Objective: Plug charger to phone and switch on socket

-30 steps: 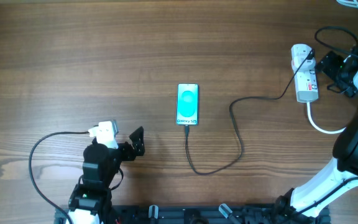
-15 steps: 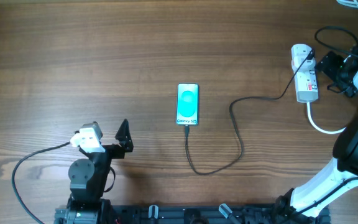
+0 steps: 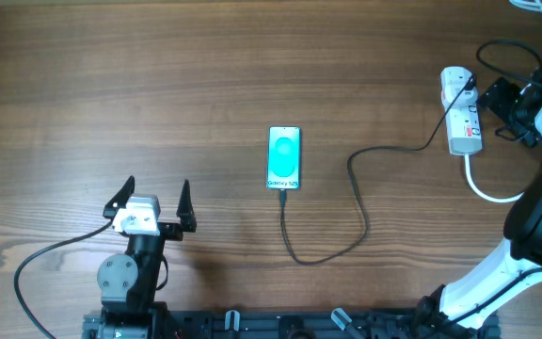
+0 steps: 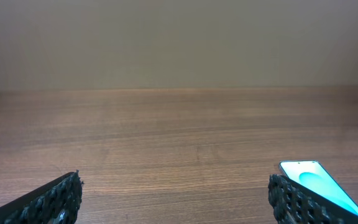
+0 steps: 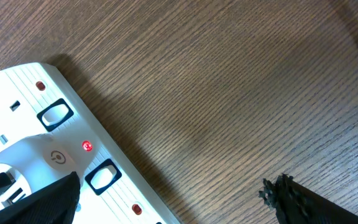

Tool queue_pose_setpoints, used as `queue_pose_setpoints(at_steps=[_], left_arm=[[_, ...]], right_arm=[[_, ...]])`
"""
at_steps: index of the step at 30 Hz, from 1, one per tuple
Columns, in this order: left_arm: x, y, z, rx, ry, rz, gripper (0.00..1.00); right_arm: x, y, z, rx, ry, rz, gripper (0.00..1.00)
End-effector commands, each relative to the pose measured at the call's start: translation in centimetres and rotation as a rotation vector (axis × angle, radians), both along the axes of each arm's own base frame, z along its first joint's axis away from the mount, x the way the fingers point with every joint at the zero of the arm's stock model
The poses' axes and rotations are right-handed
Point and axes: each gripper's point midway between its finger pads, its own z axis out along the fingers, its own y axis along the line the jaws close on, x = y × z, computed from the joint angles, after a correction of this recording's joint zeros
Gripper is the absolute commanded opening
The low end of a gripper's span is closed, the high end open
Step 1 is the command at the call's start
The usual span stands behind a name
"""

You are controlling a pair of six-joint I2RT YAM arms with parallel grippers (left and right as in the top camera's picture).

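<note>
The phone [image 3: 284, 157] lies screen up at the table's middle, its cyan screen lit. The thin black charger cable [image 3: 356, 202] leaves the phone's near end, loops towards me and runs right to the white socket [image 3: 462, 115]. My left gripper [image 3: 153, 198] is open and empty, left of and nearer than the phone. In the left wrist view [image 4: 174, 186] the phone [image 4: 321, 182] shows beside the right finger. My right gripper [image 3: 486, 100] sits at the socket's right side. In the right wrist view [image 5: 173, 186] it is open, with the socket [image 5: 48, 118] at the left, a red light lit.
The socket's thick white cord [image 3: 483, 188] curves from its near end to the right, under the right forearm. More cables lie at the far right corner [image 3: 534, 9]. Bare wooden tabletop [image 3: 111, 85] spreads left of and beyond the phone.
My left arm has swung left and turned, so its open gripper now points away from me instead of right. The right arm, phone, cable and socket have not moved.
</note>
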Motion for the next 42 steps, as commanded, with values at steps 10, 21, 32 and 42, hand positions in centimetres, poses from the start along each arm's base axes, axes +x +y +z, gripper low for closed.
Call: queue_pose_setpoints(at_steps=[10,21,32,42], left_arm=[[0.0,0.5,-0.1,0.025,-0.002,0.023,1.00],[0.0,0.5,-0.1,0.025,-0.001,0.023,1.00],[0.0,0.5,-0.1,0.025,-0.001,0.023,1.00],[0.0,0.5,-0.1,0.025,-0.001,0.023,1.00]], right_arm=[[0.0,-0.3,0.8,-0.026,-0.009,0.011,1.00],[-0.1,-0.3,0.6,-0.024,-0.004,0.009,1.00],[-0.5,0.0,15.3,-0.168,-0.293,0.008,1.00],[-4.2,1.9,27.0,-0.288,-0.537,0.007,1.00]])
